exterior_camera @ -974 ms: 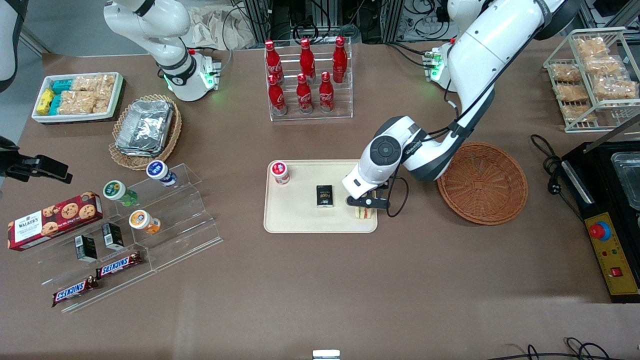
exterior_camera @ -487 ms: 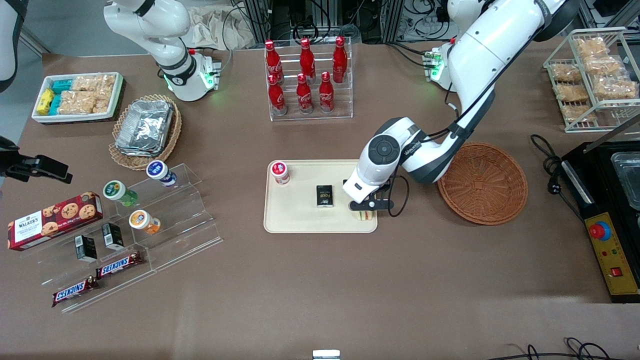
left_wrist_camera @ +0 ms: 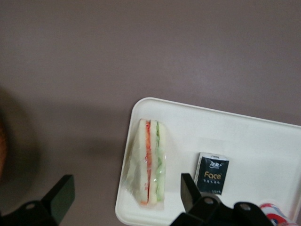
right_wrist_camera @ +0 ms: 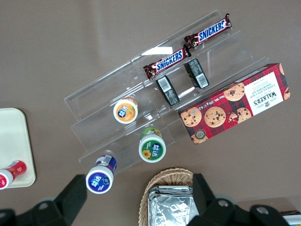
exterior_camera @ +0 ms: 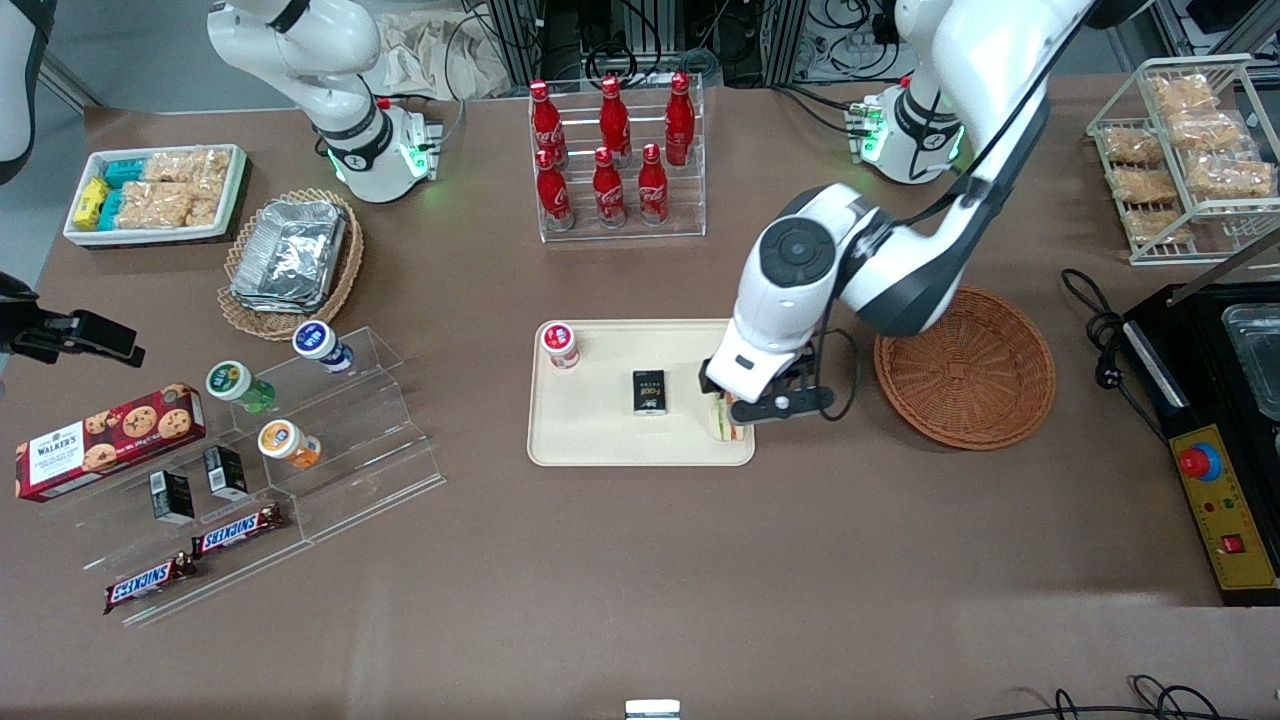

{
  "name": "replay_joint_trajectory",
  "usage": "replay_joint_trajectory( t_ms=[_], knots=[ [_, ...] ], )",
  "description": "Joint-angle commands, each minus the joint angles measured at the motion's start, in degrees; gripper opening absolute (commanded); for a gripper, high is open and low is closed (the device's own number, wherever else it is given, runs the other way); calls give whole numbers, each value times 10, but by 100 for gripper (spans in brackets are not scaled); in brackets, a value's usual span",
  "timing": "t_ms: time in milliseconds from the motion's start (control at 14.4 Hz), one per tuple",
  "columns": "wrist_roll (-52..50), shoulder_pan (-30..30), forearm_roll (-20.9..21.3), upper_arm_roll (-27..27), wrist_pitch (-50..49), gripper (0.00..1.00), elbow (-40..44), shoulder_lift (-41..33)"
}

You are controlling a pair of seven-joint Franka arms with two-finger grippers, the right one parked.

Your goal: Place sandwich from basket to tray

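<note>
1. Hovering above the tray corner, the hand has its fingers spread wide, gripping nothing.
2. Sandwich stands on edge in the tray, right at the rim nearest the basket.
3. Risk: it looks tippy; a brush from a finger could topple it over the low rim onto the desk.
4. Black box lies near, untouched.

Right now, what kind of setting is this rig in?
Likely a lab mock-up of a snack shop: red cola bottles in a clear acrylic rack, chocolate bars on clear acrylic steps, cable-strewn equipment racks. The gripper hovers open above the cream-beige rectangular plastic tray.
</note>
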Motion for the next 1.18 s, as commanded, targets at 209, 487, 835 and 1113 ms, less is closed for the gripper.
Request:
replay_joint_trajectory(
  t_ms=[209, 487, 835, 1113],
  knots=[
    [31, 59, -56, 20, -126, 100, 47, -88],
    [262, 41, -169, 189, -205, 100, 42, -185],
    [512, 16, -178, 356, -238, 100, 21, -227],
    [656, 19, -178, 425, -259, 100, 18, -226]
  ],
)
